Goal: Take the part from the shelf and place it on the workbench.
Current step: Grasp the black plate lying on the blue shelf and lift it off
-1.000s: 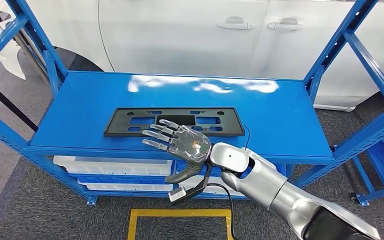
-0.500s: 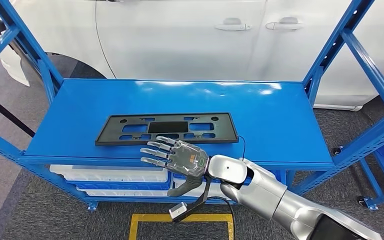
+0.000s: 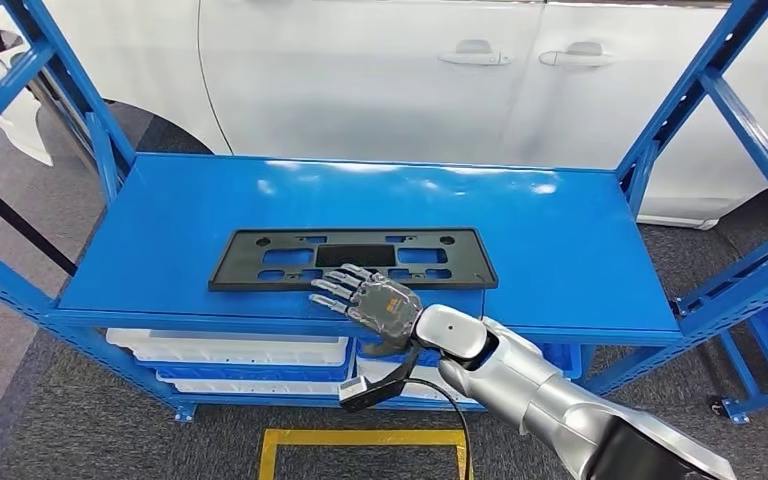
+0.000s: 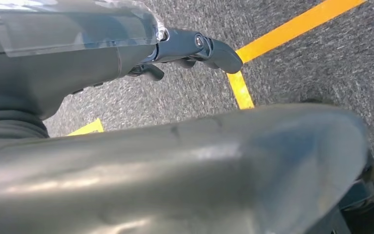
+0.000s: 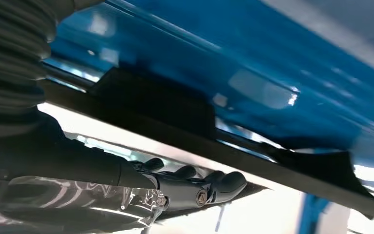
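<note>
Head view gives me the right hand (image 3: pixel 380 305) with its fingers (image 3: pixel 335 287) spread and stretched flat, palm down, holding nothing. The fingertips reach the near long edge of the black part (image 3: pixel 352 258); whether they actually touch it I cannot tell from up here. On my right wrist view the dark fingers (image 5: pixel 195 185) lie straight and side by side just along the part's near edge (image 5: pixel 209 146), with nothing between them. The part itself is a long flat black frame with cut-outs, lying flat on the blue shelf (image 3: pixel 560 250), toward the front and a little left of centre, its long side parallel to the shelf's front lip. The silver right arm (image 3: pixel 520 375) comes in from the lower right. Below the shelf sit white trays (image 3: pixel 230 350), and behind it stands a white car (image 3: pixel 360 80). On my left wrist view the left hand (image 4: pixel 195 48) hangs over grey carpet with yellow floor tape (image 4: pixel 282 29), fingers curled in on nothing.
</note>
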Action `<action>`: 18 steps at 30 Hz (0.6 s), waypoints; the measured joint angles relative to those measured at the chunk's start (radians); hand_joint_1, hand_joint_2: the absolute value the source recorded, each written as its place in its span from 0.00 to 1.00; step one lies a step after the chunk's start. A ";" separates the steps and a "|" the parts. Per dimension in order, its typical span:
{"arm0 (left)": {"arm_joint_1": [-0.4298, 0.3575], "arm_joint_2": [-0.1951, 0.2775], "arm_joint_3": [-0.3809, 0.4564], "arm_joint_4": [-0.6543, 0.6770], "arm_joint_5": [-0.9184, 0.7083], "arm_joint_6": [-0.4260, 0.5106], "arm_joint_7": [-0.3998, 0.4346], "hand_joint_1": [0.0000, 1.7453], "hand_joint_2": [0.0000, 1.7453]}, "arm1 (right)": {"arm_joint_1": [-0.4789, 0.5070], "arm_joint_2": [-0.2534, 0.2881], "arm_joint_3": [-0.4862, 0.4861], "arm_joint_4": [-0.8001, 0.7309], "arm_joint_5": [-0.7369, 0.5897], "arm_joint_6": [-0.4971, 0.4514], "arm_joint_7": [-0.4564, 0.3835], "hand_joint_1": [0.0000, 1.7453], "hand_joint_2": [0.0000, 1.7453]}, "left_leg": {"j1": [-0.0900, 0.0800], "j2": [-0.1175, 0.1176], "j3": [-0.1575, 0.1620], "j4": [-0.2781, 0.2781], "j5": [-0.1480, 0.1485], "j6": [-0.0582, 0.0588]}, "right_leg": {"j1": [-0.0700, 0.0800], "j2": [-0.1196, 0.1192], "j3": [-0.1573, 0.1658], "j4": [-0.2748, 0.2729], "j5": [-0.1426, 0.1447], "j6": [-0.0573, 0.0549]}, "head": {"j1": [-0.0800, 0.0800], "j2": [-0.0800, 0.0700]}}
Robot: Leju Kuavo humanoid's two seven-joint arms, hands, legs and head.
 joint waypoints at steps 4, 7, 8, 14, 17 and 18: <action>0.001 0.000 0.000 0.000 -0.004 0.000 0.000 0.00 0.00 | -0.016 0.023 -0.022 0.083 -0.014 -0.005 0.003 0.00 1.00 | -0.001 -0.004 0.004 0.002 -0.003 0.000 | -0.002 0.000 -0.002 -0.016 0.055 -0.003 | 0.000 0.000; -0.001 -0.001 0.000 0.000 -0.005 -0.001 0.001 0.00 0.00 | -0.031 0.041 -0.043 0.133 -0.030 -0.009 0.007 0.00 1.00 | -0.004 -0.005 0.006 0.003 -0.007 -0.011 | 0.004 0.000 0.082 -0.201 0.127 -0.017 | 0.000 0.000; -0.002 -0.001 0.000 0.000 -0.005 -0.001 0.002 0.00 0.00 | -0.034 0.048 -0.052 0.149 -0.036 -0.011 0.007 0.00 1.00 | -0.005 -0.005 0.005 0.003 -0.007 -0.016 | 0.007 0.001 0.089 -0.218 0.127 -0.021 | 0.000 0.000; -0.002 -0.001 0.000 0.000 -0.004 0.001 0.002 0.00 0.00 | -0.051 0.072 -0.139 0.201 -0.178 0.011 -0.065 0.00 1.00 | -0.003 -0.003 -0.056 0.128 -0.084 -0.042 | 0.000 -0.013 0.093 -0.236 0.137 -0.047 | 0.000 0.000; 0.008 -0.001 0.000 0.000 0.003 0.005 0.003 0.00 0.00 | -0.106 0.068 -0.219 0.205 -0.259 0.048 -0.104 0.00 1.00 | 0.003 -0.001 -0.129 0.289 -0.143 -0.052 | 0.000 -0.017 0.085 -0.232 0.140 -0.049 | 0.000 0.000; 0.011 0.000 0.000 0.000 0.005 0.006 0.003 0.00 0.00 | -0.131 0.066 -0.236 0.206 -0.262 0.059 -0.105 0.00 1.00 | 0.006 0.000 -0.119 0.277 -0.127 -0.055 | -0.002 -0.016 0.084 -0.230 0.141 -0.047 | 0.000 0.000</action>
